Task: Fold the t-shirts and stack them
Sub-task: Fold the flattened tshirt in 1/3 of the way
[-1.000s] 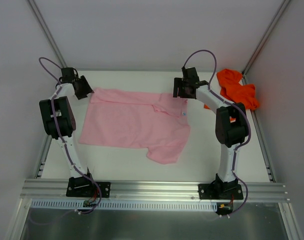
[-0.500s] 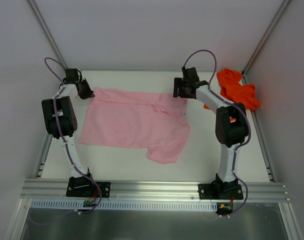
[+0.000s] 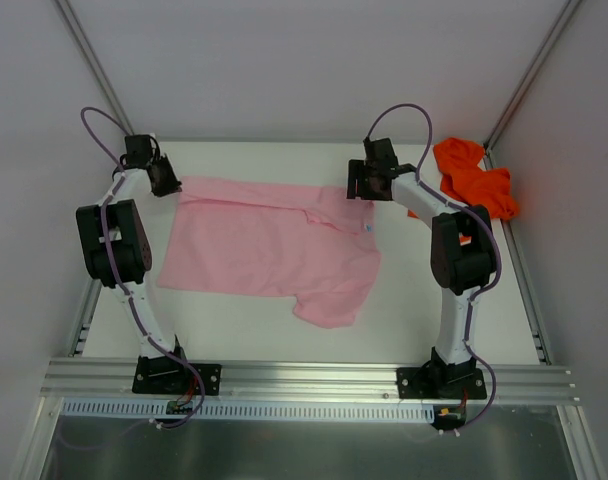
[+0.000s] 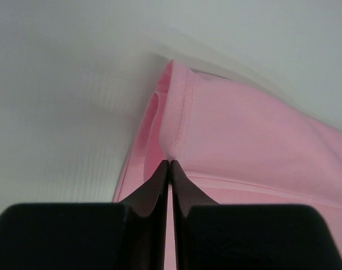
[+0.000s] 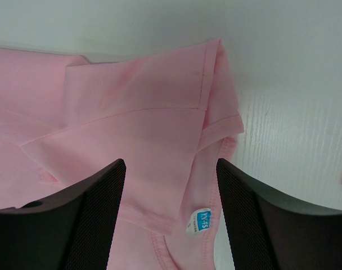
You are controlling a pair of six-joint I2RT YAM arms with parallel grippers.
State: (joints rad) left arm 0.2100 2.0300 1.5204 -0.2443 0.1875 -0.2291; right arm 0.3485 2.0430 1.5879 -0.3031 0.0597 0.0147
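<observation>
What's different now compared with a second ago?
The left tool, shut on the pink t-shirt's far corner, shifted slightly leftward, pulling that corner out with it. The right tool stayed open above the shirt's collar end, and the orange t-shirt did not move.

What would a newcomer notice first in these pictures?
The pink shirt lies spread across the table, with the left gripper shut on its far left corner and the right gripper open over its far right edge. The orange shirt sits crumpled in the table's far right corner.
</observation>
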